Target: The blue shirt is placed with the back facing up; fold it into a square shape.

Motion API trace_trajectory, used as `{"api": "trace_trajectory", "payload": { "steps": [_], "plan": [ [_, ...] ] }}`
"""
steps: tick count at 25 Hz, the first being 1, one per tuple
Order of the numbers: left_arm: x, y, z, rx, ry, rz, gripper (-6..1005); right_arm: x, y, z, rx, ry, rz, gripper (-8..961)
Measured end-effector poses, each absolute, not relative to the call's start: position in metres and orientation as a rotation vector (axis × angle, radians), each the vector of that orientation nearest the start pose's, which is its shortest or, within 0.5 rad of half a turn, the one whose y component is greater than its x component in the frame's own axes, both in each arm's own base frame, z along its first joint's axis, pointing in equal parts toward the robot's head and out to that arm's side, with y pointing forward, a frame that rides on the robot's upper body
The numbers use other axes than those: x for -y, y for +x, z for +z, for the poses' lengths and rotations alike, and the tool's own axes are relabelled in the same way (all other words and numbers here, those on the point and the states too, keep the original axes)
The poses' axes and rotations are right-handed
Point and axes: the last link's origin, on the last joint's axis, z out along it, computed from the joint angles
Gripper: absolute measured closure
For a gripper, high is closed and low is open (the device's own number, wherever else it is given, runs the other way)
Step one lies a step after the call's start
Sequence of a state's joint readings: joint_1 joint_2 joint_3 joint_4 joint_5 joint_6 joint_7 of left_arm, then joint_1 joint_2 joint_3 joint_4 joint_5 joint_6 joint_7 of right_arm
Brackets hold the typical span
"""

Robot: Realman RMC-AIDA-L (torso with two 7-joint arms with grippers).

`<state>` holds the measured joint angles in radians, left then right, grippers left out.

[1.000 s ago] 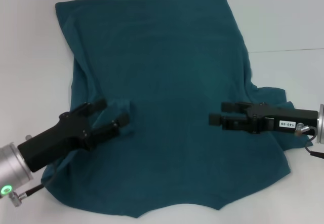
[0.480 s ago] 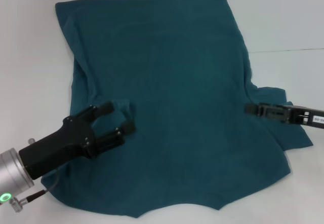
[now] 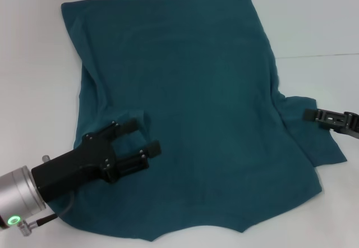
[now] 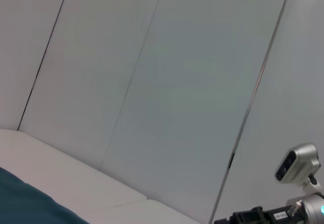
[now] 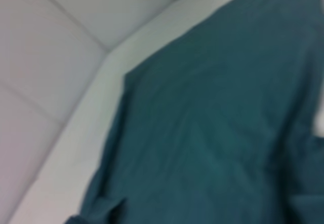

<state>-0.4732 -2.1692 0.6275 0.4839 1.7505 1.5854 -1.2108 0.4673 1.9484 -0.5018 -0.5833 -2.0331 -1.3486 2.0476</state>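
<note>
Your left gripper (image 3: 139, 137) open over shirt (image 3: 190, 102) lower left in head view; right gripper (image 3: 308, 114) at right edge, fingers' state unclear; left wrist view mostly wall.

The blue shirt (image 3: 185, 108) lies spread over most of the tabletop (image 3: 320, 23), flat apart from low ridges along its edges. Bare tabletop runs along its far edge and down both sides. Above the shirt's near left part hangs the left end effector (image 3: 140, 138), fingers spread. The right end effector (image 3: 312, 115) sits at the right sleeve's edge. The shirt's middle lies uncovered between them.
</note>
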Motion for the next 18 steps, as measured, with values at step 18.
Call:
{"api": "trace_trajectory", "payload": {
  "steps": [18],
  "plan": [
    [-0.311,-0.248,-0.033,0.692,-2.479,-1.132,95,-0.358,0.368,0.095,-1.705,-1.745,0.719,122]
  ]
}}
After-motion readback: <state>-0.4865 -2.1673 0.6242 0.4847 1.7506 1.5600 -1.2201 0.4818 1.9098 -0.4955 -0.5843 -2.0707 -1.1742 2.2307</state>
